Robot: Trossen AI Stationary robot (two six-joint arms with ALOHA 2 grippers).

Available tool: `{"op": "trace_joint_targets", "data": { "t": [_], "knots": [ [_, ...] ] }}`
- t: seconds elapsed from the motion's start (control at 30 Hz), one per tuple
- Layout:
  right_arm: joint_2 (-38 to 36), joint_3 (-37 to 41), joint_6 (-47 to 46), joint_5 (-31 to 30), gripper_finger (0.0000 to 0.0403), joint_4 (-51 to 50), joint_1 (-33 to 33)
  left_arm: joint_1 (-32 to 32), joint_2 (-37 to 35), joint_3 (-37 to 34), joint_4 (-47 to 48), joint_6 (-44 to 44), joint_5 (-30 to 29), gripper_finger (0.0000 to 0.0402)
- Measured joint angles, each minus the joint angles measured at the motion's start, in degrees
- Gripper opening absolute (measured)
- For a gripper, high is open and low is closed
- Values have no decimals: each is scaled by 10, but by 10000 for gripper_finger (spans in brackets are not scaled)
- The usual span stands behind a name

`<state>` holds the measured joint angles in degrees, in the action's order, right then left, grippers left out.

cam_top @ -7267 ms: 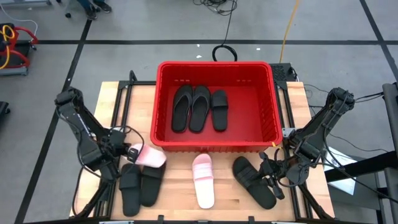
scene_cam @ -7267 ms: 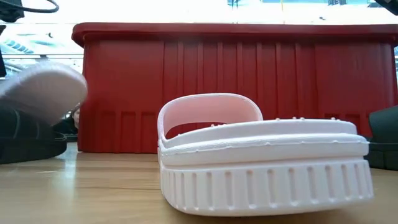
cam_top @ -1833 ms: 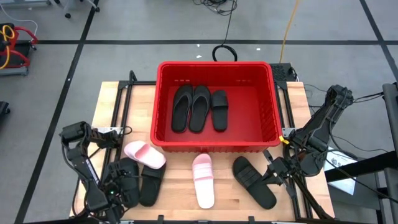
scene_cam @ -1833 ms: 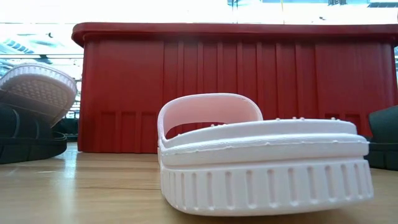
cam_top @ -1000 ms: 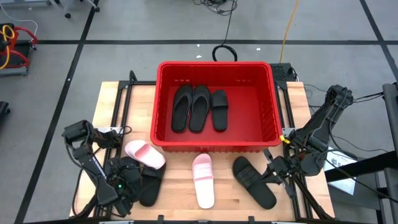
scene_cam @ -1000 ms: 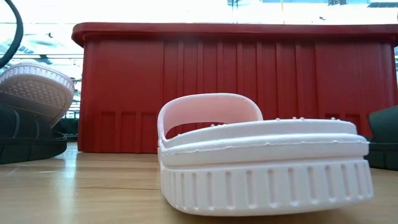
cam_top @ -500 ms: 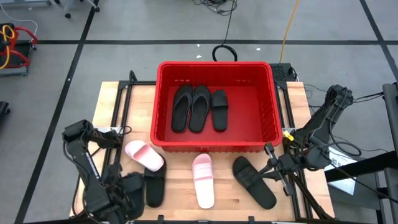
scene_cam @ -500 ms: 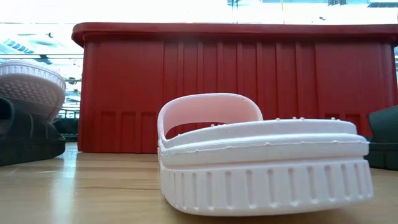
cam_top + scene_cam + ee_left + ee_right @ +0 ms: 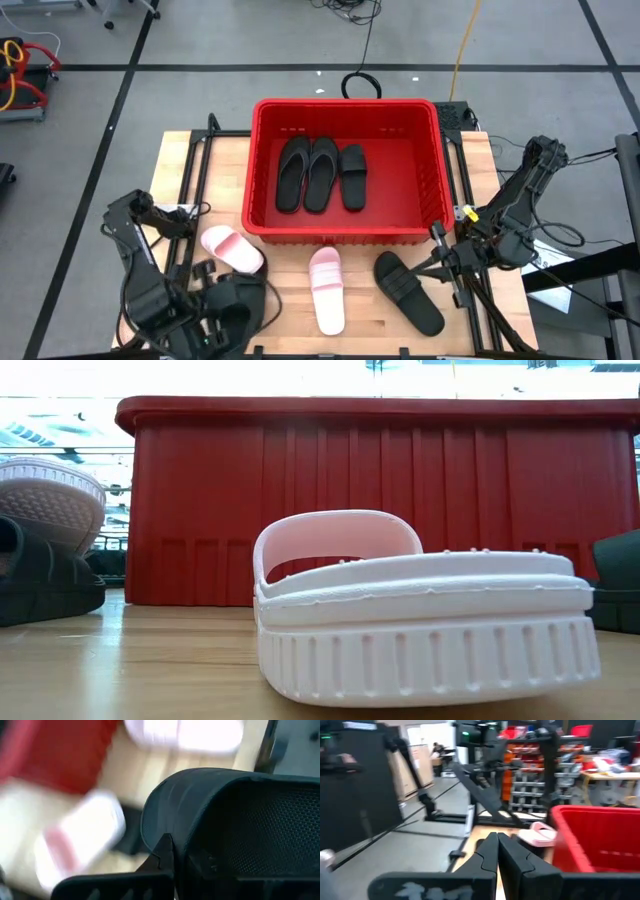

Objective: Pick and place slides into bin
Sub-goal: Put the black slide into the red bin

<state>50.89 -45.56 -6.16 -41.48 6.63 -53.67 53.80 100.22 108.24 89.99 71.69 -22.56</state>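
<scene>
Three black slides (image 9: pixel 322 173) sitting in bin (image 9: pixel 262 215); left gripper (image 9: pixel 215 318) jaws clamping black slide (image 9: pixel 240 298) near bin's front-left, thin grip risking drop; right gripper (image 9: pixel 438 238) jaws together

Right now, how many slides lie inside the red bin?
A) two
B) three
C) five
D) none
B: the high view shows three black slides lying side by side on the floor of the red bin; the pink ones are on the table outside it.
</scene>
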Motion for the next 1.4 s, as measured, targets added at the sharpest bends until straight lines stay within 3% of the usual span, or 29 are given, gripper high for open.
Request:
{"op": "trace_joint_targets", "data": {
  "t": [0.1,0.33,0.6,0.77,0.9,1.1,1.2,1.27,1.4],
  "knots": [
    [-10,0,0,-36,0,0,0,-31,0,31,0,-86,-64,1],
    [-34,0,1,-51,0,0,1,-120,0,95,-9,-356,-180,1],
    [-48,0,69,-54,24,13,43,-216,0,101,-149,-769,-323,0],
    [-46,0,77,-51,68,26,114,-266,13,95,-245,-955,-340,1],
    [-46,0,73,-39,109,45,178,-284,9,96,-298,-1024,-329,1],
    [-38,0,71,136,145,85,271,-300,10,82,-361,-1068,-291,1],
    [-29,0,65,196,150,105,310,-309,11,54,-414,-1109,-290,1],
    [-26,0,64,208,150,101,329,-322,12,42,-457,-1143,-301,1],
    [-30,0,73,209,147,94,342,-373,9,21,-547,-1129,-296,1]
  ]
}}
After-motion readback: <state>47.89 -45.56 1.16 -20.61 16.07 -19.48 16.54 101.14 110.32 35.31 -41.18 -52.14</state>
